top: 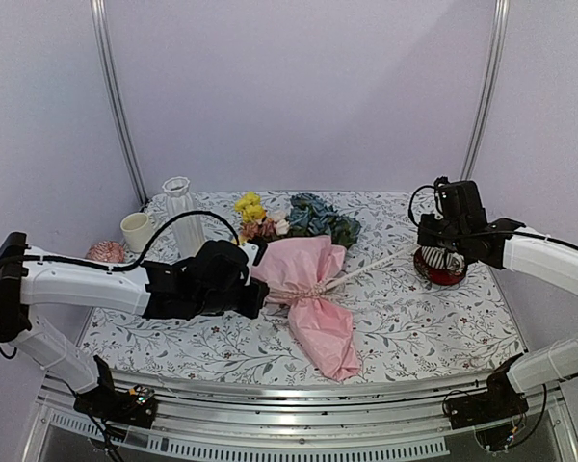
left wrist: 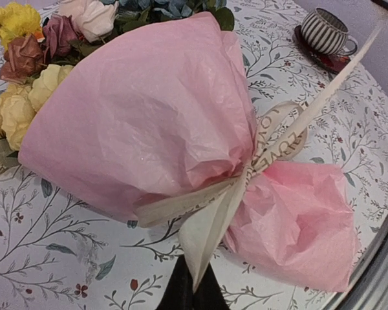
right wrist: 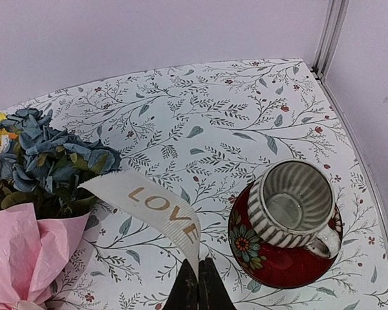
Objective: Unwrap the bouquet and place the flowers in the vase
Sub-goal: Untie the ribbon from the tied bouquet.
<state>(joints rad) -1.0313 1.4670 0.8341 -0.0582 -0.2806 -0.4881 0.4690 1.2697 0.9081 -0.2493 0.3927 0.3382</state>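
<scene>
The only lettering that can be read stands on the pale ribbon [right wrist: 156,210] tied round the bouquet [left wrist: 142,110]. In the right wrist view, the stretch of ribbon leading away from the bouquet's blue-flowered end carries the single word "LOVE" in gold-brown capitals. In the left wrist view, "LOVE" shows in the same capitals on the ribbon loop just beside the knot at the bouquet's waist. It appears to be printed twice there, the letters bending with the loop.

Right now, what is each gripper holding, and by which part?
The ribbon, by its two tail ends: the left gripper pinches one, the right gripper the other.
</scene>
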